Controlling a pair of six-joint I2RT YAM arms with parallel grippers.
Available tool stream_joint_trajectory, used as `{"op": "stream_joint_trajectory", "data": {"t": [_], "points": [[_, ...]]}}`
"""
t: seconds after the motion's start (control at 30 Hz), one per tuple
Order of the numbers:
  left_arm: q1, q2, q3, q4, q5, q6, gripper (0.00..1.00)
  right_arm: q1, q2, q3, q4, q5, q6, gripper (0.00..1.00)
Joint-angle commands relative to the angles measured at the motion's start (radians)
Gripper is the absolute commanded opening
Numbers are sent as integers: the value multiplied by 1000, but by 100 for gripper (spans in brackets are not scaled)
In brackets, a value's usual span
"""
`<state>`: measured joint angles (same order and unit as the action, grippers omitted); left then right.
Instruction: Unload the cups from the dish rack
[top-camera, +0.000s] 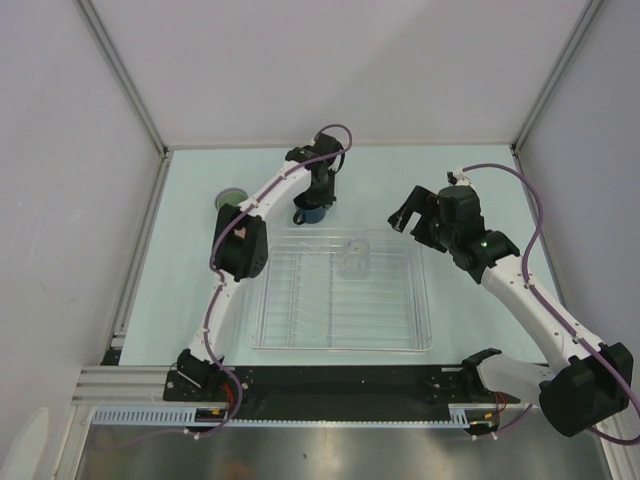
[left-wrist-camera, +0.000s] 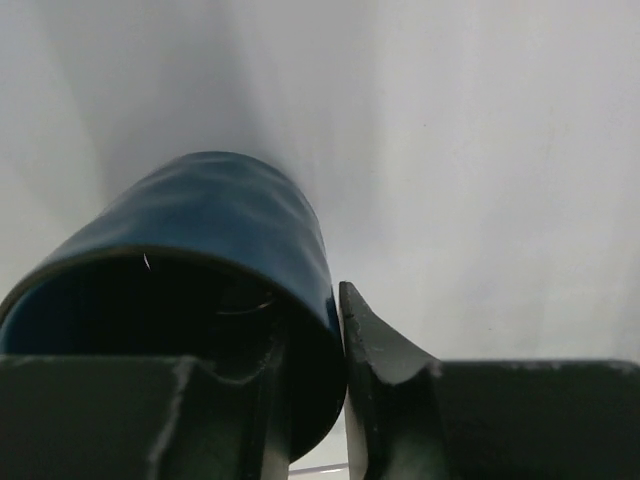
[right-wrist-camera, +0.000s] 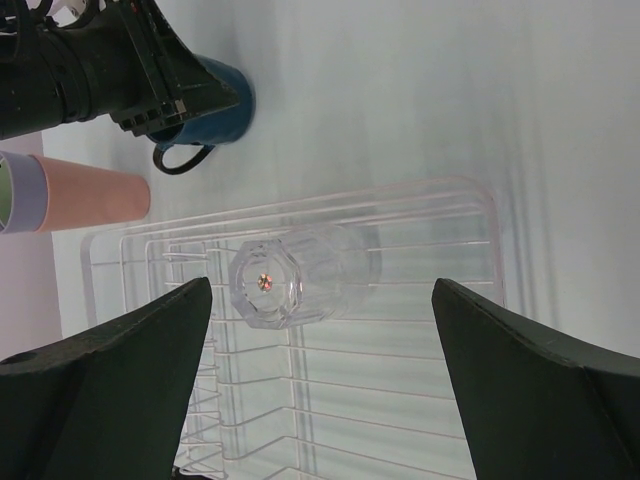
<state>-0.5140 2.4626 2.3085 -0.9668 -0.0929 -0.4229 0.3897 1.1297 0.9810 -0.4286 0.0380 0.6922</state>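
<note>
Just beyond rack — mug, left claw releasing rim.

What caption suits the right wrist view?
Open right gripper faces the clear cup in the dish rack; left gripper releases blue mug.

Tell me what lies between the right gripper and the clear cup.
No object: only the low wall and bare ribbed floor of the dish rack separate the right gripper from the clear cup. The top external view shows it; the right wrist view agrees.
</note>
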Motion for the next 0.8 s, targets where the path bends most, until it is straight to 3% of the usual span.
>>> {"op": "stream_joint_trajectory", "data": {"t": [0.0,0.03,0.33,0.67,0.77], "points": [[6,-88,-34,42,2,-22,29,5,-13,-5,28,23,-3,98],[6,-96,-29,46,1,-22,36,6,-13,-5,28,23,-3,98],[5,-165,-35,83,-16,-19,61,6,-7,-15,44,8,-19,98],[-35,-407,-147,263,-25,-4,66,55,-28,1,13,88,-75,98],[-61,-540,-273,368,-50,7,72,130,-28,10,-18,163,-137,97]]}}
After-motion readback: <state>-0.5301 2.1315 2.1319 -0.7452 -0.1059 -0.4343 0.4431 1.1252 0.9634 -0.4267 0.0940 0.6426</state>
